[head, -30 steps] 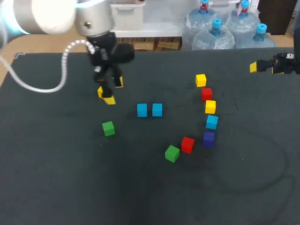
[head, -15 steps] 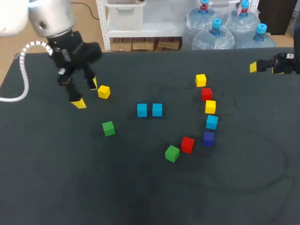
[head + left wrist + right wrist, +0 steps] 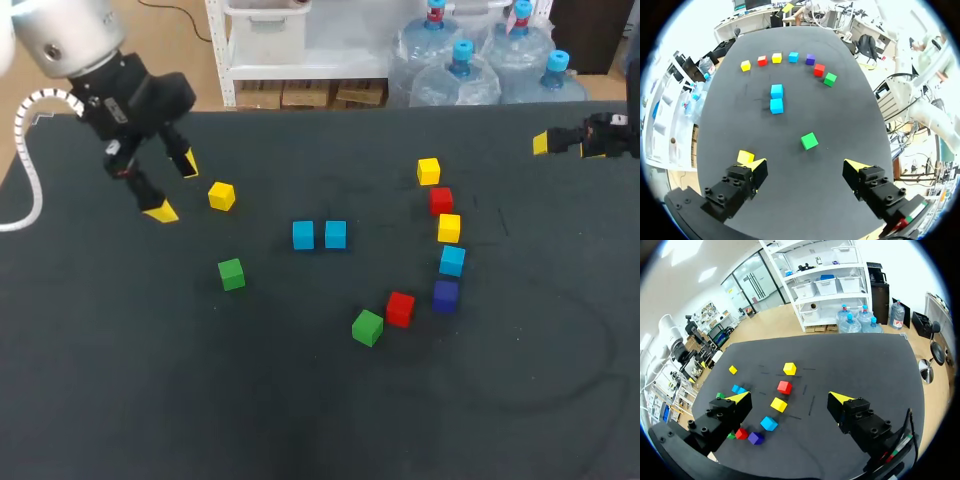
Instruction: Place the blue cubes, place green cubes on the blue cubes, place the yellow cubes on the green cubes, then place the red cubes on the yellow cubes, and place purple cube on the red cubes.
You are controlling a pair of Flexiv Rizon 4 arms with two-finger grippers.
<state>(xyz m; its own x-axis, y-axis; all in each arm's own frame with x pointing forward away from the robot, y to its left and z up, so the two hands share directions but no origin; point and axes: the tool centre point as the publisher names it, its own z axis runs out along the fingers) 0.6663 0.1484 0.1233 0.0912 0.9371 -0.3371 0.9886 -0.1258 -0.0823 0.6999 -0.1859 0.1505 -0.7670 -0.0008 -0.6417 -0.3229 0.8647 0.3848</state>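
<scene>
Two blue cubes [image 3: 303, 235] [image 3: 335, 234] sit side by side mid-table. Left of them lie a yellow cube [image 3: 221, 195] and a green cube [image 3: 231, 273]. At the right, a curved row holds a yellow cube [image 3: 428, 171], a red cube [image 3: 440, 200], another yellow cube [image 3: 448, 228], a blue cube [image 3: 452, 260], the purple cube [image 3: 445, 295], a red cube [image 3: 400, 308] and a green cube [image 3: 367, 327]. My left gripper [image 3: 173, 187] hangs open and empty just left of the lone yellow cube [image 3: 745, 157]. My right gripper [image 3: 565, 145] stands open and empty at the far right edge.
The dark table [image 3: 150, 400] has free room along its whole front and in the right front corner. In the left wrist view the nearer green cube [image 3: 809, 141] lies ahead of the open fingers, with the blue pair [image 3: 776, 98] beyond it.
My left gripper has moved left and slightly back, away from the yellow cube, which now lies uncovered on the table. The right arm and the other cubes have not moved.
</scene>
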